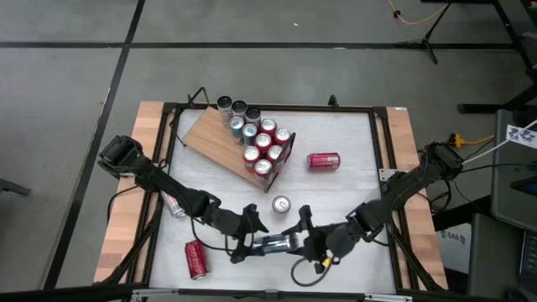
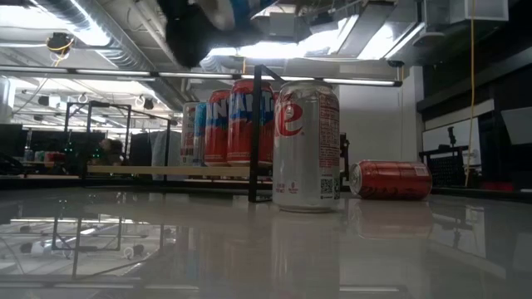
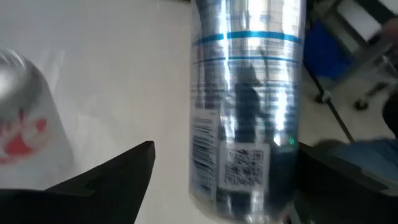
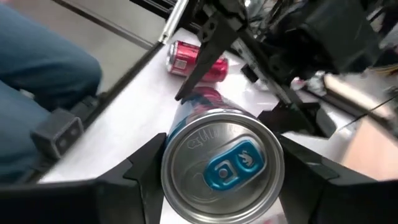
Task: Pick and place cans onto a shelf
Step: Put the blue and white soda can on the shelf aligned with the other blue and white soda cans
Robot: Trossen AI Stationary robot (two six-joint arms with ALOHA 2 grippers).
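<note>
A slim blue-and-silver can [image 1: 275,243] hangs level above the table's near middle, between my two grippers. My right gripper [image 1: 302,241] is shut on its top end [image 4: 217,165]. My left gripper [image 1: 256,237] is open, its fingers [image 3: 115,177] standing on either side of the can's other end [image 3: 245,124]. The shelf [image 1: 210,134], a wooden board with a black frame, lies at the far left and carries several upright cans [image 1: 260,143]. A silver can [image 1: 281,204] stands on the table nearby. Red cans lie on their sides [image 1: 324,161] [image 1: 195,258]. My right gripper pinches the can's wall just below its top rim [image 4: 169,163] between its two fingers. The fingers come level from the table's right and lie along the can. The can is lifted clear of the table, roughly level, its top toward my right wrist. My left gripper has one finger [image 3: 115,177] plainly apart from the can. Whether the other finger [image 3: 339,177] touches it, I cannot tell.
The standing silver can [image 2: 306,145] is just beyond the grippers, with the shelf's black frame [image 2: 256,133] and its cans [image 2: 237,120] behind it. Another can [image 1: 174,206] lies under my left arm. A person's leg in blue [image 4: 43,68] shows at the table's near side.
</note>
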